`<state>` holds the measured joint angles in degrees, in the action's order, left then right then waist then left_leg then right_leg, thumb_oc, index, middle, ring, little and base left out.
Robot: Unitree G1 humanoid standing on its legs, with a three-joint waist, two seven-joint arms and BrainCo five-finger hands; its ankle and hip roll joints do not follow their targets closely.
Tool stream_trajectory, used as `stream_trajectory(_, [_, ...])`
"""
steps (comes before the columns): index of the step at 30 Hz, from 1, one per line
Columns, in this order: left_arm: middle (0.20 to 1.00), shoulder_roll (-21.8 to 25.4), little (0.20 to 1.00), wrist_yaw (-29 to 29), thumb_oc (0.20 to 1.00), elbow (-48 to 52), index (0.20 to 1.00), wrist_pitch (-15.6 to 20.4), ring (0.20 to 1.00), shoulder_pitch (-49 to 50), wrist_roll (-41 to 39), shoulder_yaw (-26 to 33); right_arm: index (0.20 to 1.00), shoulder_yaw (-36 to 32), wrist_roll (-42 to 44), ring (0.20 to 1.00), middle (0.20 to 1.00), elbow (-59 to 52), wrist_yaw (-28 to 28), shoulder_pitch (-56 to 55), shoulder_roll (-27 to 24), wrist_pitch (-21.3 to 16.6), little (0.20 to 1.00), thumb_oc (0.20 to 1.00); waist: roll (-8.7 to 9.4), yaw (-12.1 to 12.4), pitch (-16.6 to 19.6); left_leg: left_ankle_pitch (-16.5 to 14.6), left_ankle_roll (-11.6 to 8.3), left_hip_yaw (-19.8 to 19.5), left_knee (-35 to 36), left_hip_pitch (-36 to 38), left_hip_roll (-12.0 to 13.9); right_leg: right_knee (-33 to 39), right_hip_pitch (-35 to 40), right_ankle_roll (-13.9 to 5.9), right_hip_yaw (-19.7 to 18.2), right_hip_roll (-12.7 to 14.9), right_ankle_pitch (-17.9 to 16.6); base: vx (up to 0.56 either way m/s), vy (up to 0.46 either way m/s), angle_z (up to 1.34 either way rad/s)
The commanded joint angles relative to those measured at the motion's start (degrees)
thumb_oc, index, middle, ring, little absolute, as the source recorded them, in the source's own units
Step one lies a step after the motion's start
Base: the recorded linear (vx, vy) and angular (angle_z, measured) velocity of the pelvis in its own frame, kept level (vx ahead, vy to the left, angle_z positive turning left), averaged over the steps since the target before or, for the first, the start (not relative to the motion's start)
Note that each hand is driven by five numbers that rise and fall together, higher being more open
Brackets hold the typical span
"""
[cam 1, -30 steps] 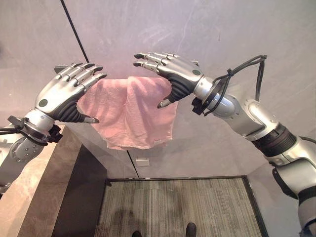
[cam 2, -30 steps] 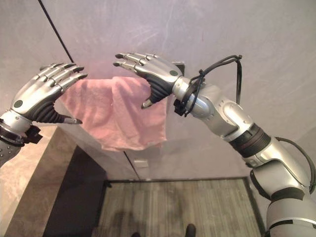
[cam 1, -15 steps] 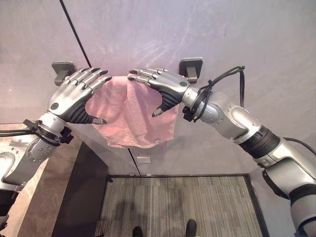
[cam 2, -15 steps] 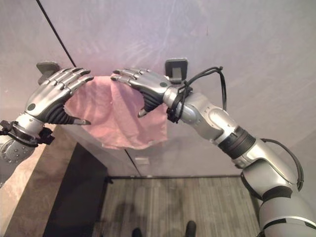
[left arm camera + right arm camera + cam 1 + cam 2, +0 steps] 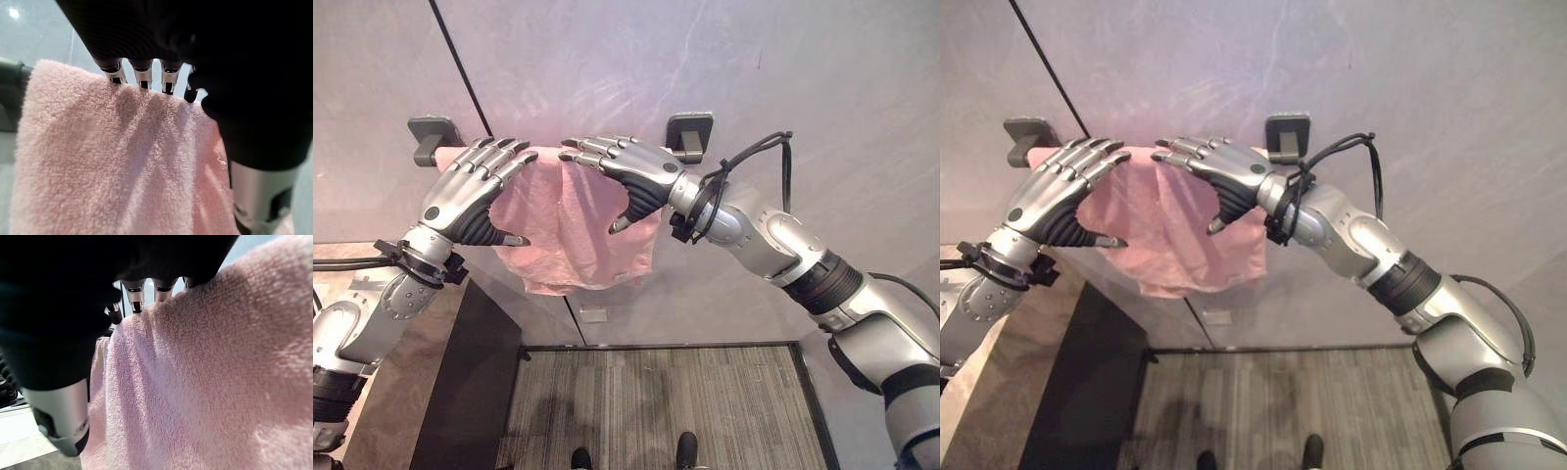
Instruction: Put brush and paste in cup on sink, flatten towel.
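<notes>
A pink towel (image 5: 570,230) hangs bunched over a wall rail between two dark brackets (image 5: 690,132). My left hand (image 5: 470,191) is open at the towel's left part, its straight fingers lying over the top fold and its thumb out in front of the cloth. Over the towel's right part my right hand (image 5: 631,174) is open too, fingers reaching across the rail and thumb pointing down before the cloth. The wrist views show the fingers (image 5: 142,78) resting on the pink terry (image 5: 205,367).
The second bracket (image 5: 429,132) holds the rail's right end on the grey wall. A stone counter (image 5: 411,392) with a dark side panel runs along the lower left. A striped grey floor mat (image 5: 656,411) lies below.
Both hands have come closer to the wall and lowered onto the towel's top fold at the rail. The hands have shifted, bringing both brackets into view.
</notes>
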<state>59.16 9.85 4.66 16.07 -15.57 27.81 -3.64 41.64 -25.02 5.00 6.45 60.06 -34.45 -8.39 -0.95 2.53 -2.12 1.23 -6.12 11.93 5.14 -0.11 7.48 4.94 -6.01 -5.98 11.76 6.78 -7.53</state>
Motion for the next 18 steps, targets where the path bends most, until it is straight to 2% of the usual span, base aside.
stream_trajectory(1, [1.000,2.57,1.000,0.09,1.000,-2.59,1.000,-1.92,1.000,-2.57,1.90,-2.14,1.000,1.28,1.82,1.000,1.000,-0.61,1.00,2.78,0.59,-0.54,1.000,1.000,4.05,0.27,-0.75,-0.01,1.24,1.07,-0.14,1.89,-2.11,0.06,3.12,-4.72,-2.82,4.98,-0.12,0.00,-0.003,-0.03])
stream_trajectory(9, [1.000,3.92,1.000,-0.68,1.000,-3.00,1.000,-3.00,1.000,1.62,3.17,1.57,1.000,-0.77,2.35,1.000,1.000,-1.43,1.01,-0.64,-1.96,-0.40,1.000,1.000,3.77,0.14,-0.61,-0.17,1.21,1.62,-0.14,2.28,-1.98,0.06,3.01,-4.74,-3.24,4.82,-0.10,0.00,0.000,0.00])
stream_trajectory(11, [1.000,4.38,1.000,-0.87,1.000,-2.93,1.000,-3.08,1.000,3.86,3.33,3.87,1.000,-1.80,2.52,1.000,1.000,-2.74,1.50,-2.53,-4.44,-0.44,1.000,1.000,3.65,-0.02,-0.77,-0.16,1.17,1.79,-0.14,2.25,-1.98,0.06,2.87,-4.80,-3.32,4.80,-0.19,0.00,0.000,0.00])
stream_trajectory(18, [1.000,3.39,1.000,-0.50,1.000,-4.86,1.000,-4.18,1.000,8.60,2.80,8.13,1.000,-4.32,3.25,1.000,1.000,-4.70,2.03,-5.97,-7.57,-0.34,1.000,1.000,3.41,-0.18,-1.12,-0.06,1.20,2.23,-0.14,2.12,-2.02,0.06,2.42,-4.87,-3.45,4.84,-0.50,0.00,0.000,-0.02])
